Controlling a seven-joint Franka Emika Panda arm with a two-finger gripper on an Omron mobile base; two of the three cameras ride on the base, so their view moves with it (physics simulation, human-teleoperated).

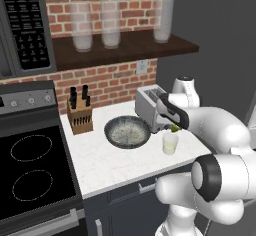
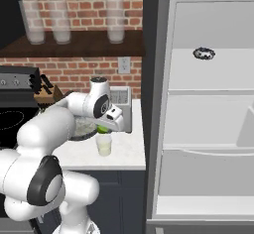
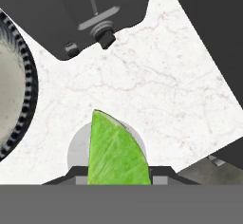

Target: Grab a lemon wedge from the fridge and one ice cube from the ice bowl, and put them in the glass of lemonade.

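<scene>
Fingertips mostly hidden: in the hand view just dark stubs at the bottom edge, either side of the lemon wedge [image 3: 116, 152], which blocks the gap between them. Gripper [image 1: 175, 128] clamped on the lemon wedge, directly above the glass of lemonade [image 1: 170, 143]. From the left base camera, only a small green speck of wedge peeking under the hand; much the same from the right base camera, a green sliver [image 2: 102, 129] just over the glass [image 2: 104, 145]. In the hand view, the glass [image 3: 78, 152] reduced to a pale round rim behind the wedge, mostly covered by it.

Ice bowl [image 1: 127, 131] in full from the left, on the white counter [image 1: 115, 165] just left of the glass; from the right largely hidden behind the arm, only some of the dark rim and the inside showing; in the hand view cut off at the left edge [image 3: 19, 90]. Contents of the bowl hard to make out, just a whitish speckled inside.

Toaster [image 1: 150, 107] partly behind the hand on the left; in the hand view its front and lever [image 3: 102, 31] at the top.

Fridge [image 2: 208, 109] standing open in the right base view, with white shelves and a small dark ring-shaped thing [image 2: 204, 53] on an upper shelf. Knife block [image 1: 80, 115], stove [image 1: 35, 165], and tall clear glasses [image 1: 111, 25] on the shelf clear from the left.
</scene>
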